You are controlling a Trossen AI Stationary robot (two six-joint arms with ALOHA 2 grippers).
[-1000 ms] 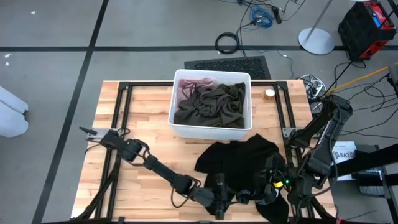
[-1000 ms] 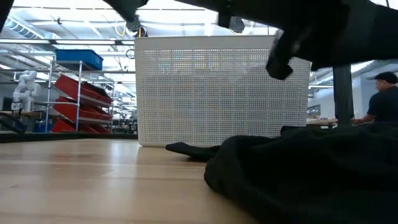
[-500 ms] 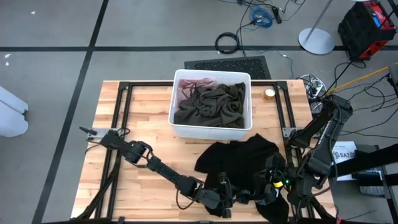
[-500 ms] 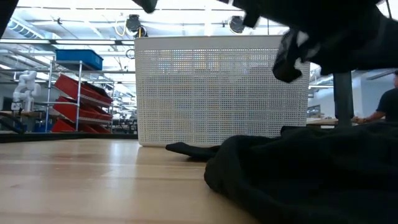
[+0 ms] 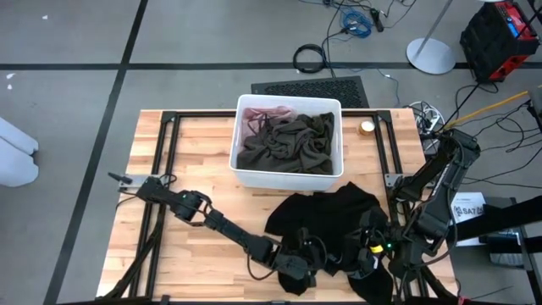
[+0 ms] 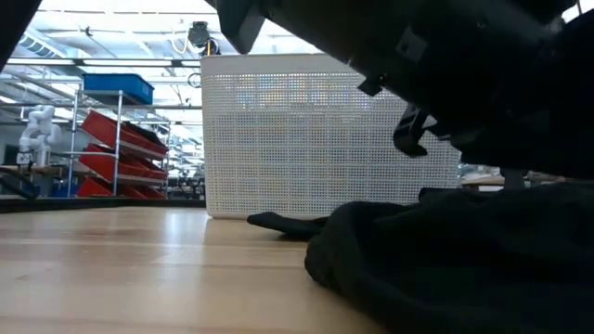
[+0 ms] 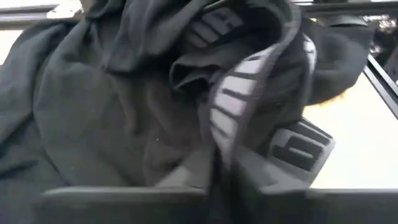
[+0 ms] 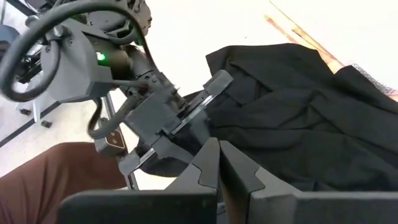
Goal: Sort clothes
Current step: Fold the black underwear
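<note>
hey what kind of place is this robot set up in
Most likely a robotics lab or workshop in an industrial hall: storage shelving with red bins and a blue crate, a small white robot on a bench, and loose cables on the floor behind the wooden table.

I am seeing matt black cloth (image 5: 326,216), soft and creased, lying on a smooth wood table (image 5: 190,161) with light planks. The bin (image 6: 325,130) is looking like white perforated plastic, holding olive cloth (image 5: 292,144), also matt.

Left claw (image 5: 326,264) tips buried in black garment (image 5: 326,216)
</note>
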